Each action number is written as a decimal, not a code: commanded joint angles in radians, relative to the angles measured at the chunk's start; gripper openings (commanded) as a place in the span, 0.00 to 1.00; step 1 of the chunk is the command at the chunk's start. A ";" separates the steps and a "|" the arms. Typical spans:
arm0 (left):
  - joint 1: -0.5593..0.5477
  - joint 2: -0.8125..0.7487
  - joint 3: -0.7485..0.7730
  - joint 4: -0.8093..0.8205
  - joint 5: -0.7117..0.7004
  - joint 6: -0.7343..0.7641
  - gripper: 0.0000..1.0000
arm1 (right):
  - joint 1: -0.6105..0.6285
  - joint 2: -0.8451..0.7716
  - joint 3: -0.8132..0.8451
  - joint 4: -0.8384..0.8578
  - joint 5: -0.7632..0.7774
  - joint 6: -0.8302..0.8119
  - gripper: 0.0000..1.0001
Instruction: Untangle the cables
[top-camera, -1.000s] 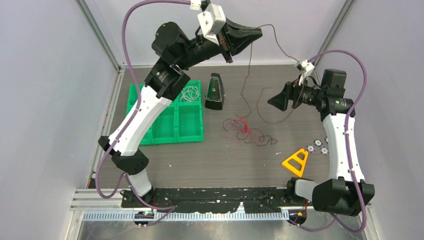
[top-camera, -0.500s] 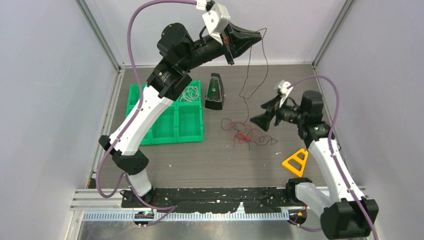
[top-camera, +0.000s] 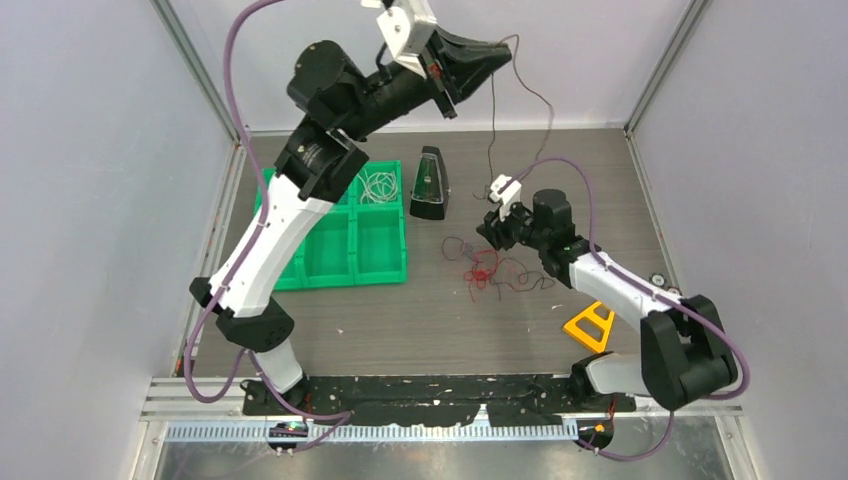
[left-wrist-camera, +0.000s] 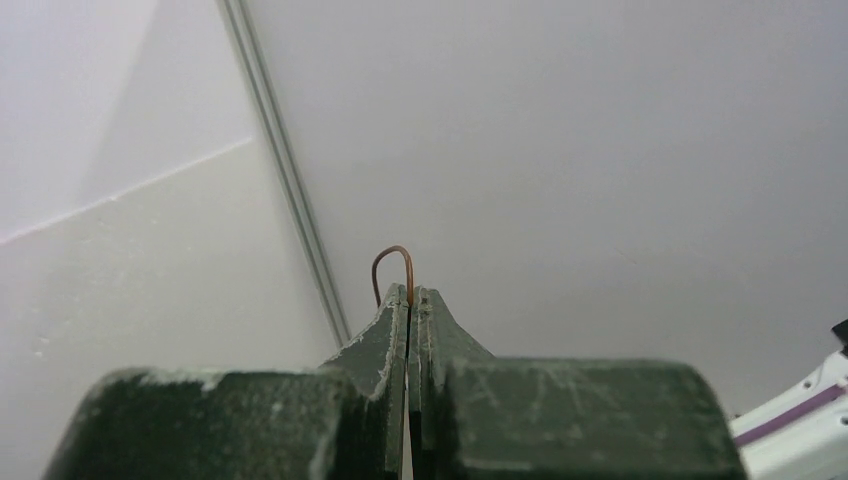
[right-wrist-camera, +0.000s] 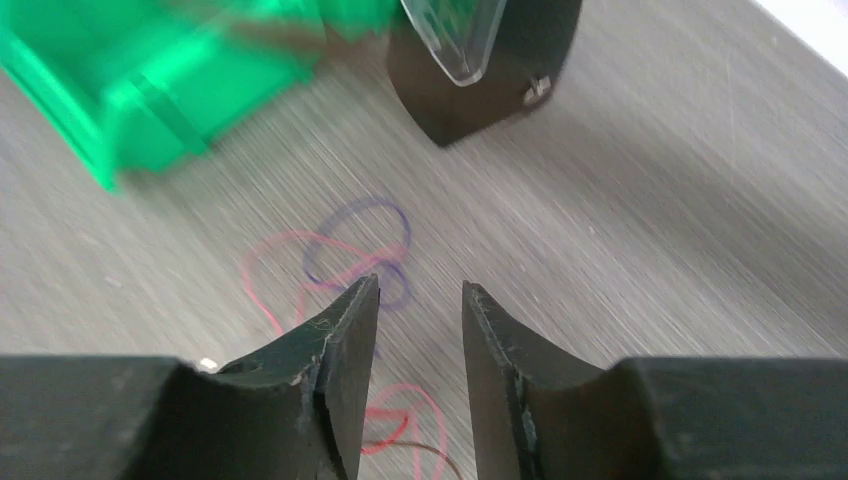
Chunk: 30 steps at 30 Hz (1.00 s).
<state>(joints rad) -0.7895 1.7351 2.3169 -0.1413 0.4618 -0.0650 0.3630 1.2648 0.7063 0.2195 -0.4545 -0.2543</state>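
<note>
The left gripper is raised high toward the back wall, its jaws clenched on one thin dark strand. In the left wrist view the left gripper shows its fingers pressed flat together, with a small brownish arc of the strand poking out at the tip. From there the strand hangs down toward the tangle of very thin red, blue and black cables, which lies on the dark grey wood-grain tabletop – right of the green plastic compartment tray and just in front of the black wedge-shaped metronome-like object.

The right gripper sits low over the far edge of the tangle. Its own view shows the right gripper released – jaws apart, nothing between them – with red and blue loops of the cables on the table just beyond the fingertips.

A coil of white wire rests in a rear tray compartment. A yellow triangular piece lies near the right arm.
</note>
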 joint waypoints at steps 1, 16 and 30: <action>0.012 -0.072 0.139 0.032 -0.055 0.037 0.00 | 0.005 0.065 -0.004 -0.040 0.145 -0.226 0.40; 0.145 -0.309 -0.213 -0.049 -0.071 0.102 0.00 | -0.150 -0.095 0.141 -0.730 -0.128 -0.540 0.91; 0.211 -0.577 -0.776 -0.102 -0.022 0.159 0.00 | -0.182 -0.232 0.548 -0.771 -0.377 -0.200 0.97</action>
<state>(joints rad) -0.6121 1.2476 1.6176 -0.2874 0.4061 0.1055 0.1749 1.0119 1.2194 -0.5552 -0.7731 -0.5392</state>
